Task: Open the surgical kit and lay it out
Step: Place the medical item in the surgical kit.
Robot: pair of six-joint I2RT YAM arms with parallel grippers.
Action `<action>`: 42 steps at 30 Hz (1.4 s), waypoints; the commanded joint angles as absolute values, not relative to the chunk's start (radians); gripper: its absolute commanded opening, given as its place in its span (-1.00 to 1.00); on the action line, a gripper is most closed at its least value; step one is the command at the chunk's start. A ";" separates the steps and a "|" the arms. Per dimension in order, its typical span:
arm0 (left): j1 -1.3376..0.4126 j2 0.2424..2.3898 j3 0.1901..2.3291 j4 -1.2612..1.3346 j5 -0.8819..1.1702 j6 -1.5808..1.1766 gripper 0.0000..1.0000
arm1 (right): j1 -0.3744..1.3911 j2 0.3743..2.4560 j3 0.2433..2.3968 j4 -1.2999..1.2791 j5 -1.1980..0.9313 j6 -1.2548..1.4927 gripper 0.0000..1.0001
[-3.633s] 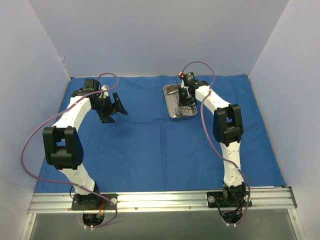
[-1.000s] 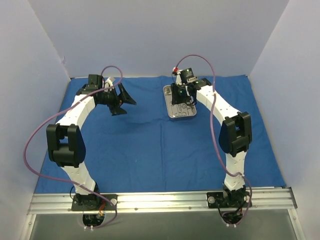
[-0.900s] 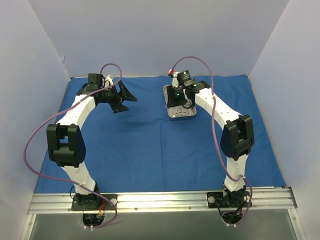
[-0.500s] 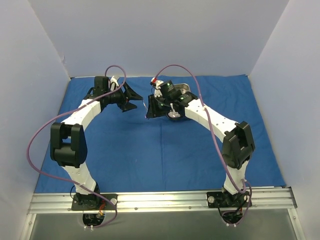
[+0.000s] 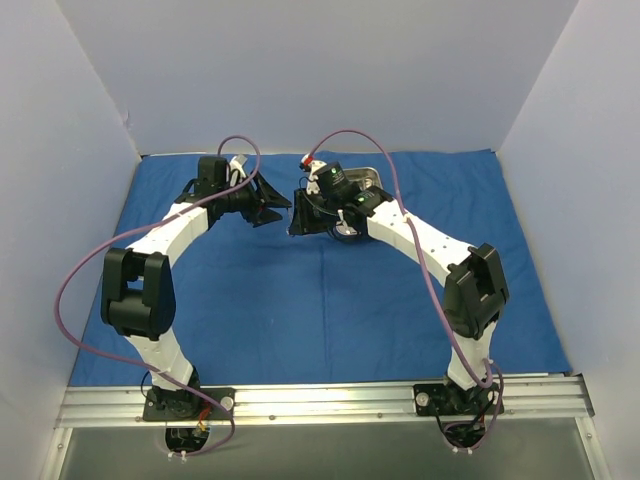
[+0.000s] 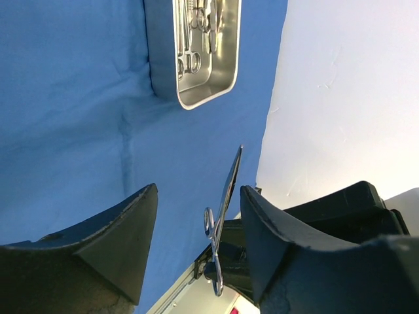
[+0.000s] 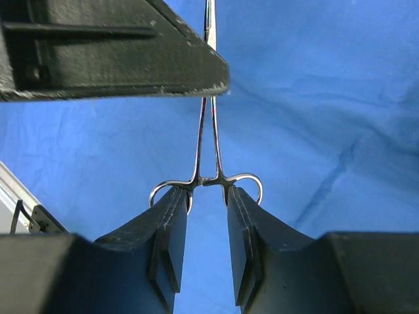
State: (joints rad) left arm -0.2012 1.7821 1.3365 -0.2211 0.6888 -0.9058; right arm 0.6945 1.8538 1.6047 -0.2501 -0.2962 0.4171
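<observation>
Currently the right gripper (image 7: 204, 193) is clenched on a pair of ring-handled forceps (image 7: 208, 180). Its pads pinch just at the ring handles, one ring out to each side. The forceps are held in the air over the blue cloth (image 6: 65, 98), tips pointing toward the left arm.

Left gripper (image 6: 198, 193) is released, jaws apart. Left wrist view shows the forceps shaft running between its fingers (image 6: 124, 222), with a visible gap on both sides. In the right wrist view one left finger (image 7: 98, 59) crosses in front of the shaft; can't tell from there if it touches.

Both grippers meet nose to nose near the middle of the far half of the cloth, per the top view.

Steel tray (image 6: 160, 65) sits flat on the cloth, just behind the right wrist, apart from both grippers. More silver ring-handled instruments (image 6: 196, 26) lie inside it. Cloth is spread flat under everything, a few creases showing.
</observation>
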 commanded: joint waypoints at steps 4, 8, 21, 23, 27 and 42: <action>-0.233 1.750 1.358 -0.224 0.676 -0.894 0.18 | 0.709 1.818 1.615 -0.222 -0.291 0.426 -1.00; -0.248 1.766 1.379 -0.242 0.680 -0.887 -0.02 | 0.710 1.816 1.612 -0.225 -0.288 0.422 -1.00; -0.213 1.824 1.459 -0.511 0.736 -0.542 -0.95 | 0.693 1.758 1.603 -0.345 -0.236 0.380 0.54; -0.203 1.836 1.469 -0.627 0.736 -0.468 -0.95 | 0.666 1.720 1.597 -0.363 -0.212 0.373 0.57; -0.210 1.795 1.369 -0.628 0.790 -0.393 -0.95 | 0.514 1.732 1.652 -0.440 -0.178 0.365 0.57; -0.307 1.787 1.072 -0.384 0.842 -0.474 -0.95 | 0.324 1.951 1.887 -0.523 -0.159 0.336 0.58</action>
